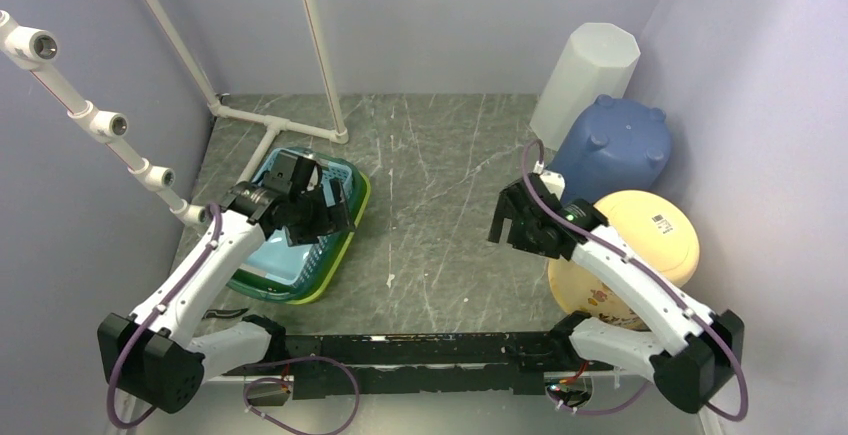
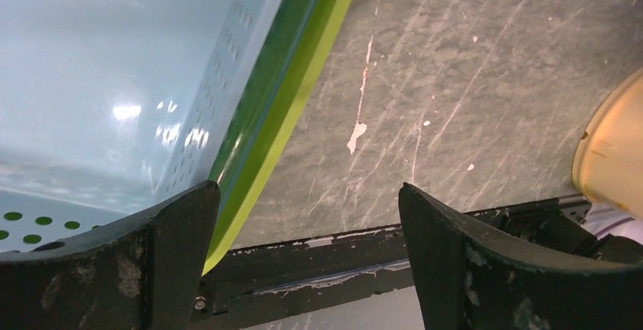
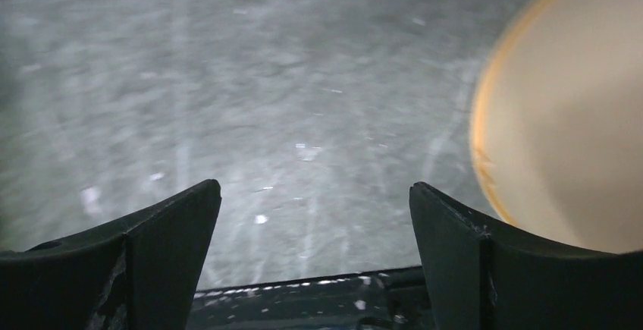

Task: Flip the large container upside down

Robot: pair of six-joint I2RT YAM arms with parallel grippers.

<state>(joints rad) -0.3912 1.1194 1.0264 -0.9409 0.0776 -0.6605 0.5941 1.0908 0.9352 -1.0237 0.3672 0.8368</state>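
A light blue perforated basket (image 1: 268,260) sits nested in a green basket (image 1: 345,253) at the left of the table. It also shows in the left wrist view (image 2: 114,80), with the green rim (image 2: 303,72) beside it. My left gripper (image 1: 325,213) is open and empty above the basket's right rim; in its wrist view (image 2: 307,201) the left finger is over the basket and the right finger over bare table. My right gripper (image 1: 505,220) is open and empty above the table, just left of a cream round container (image 1: 650,230), which also shows in the right wrist view (image 3: 569,117).
A blue tub (image 1: 612,150) lies bottom up at the back right, with a tall white bin (image 1: 585,75) behind it. White pipes (image 1: 320,45) stand at the back left. A black rail (image 1: 420,350) runs along the near edge.
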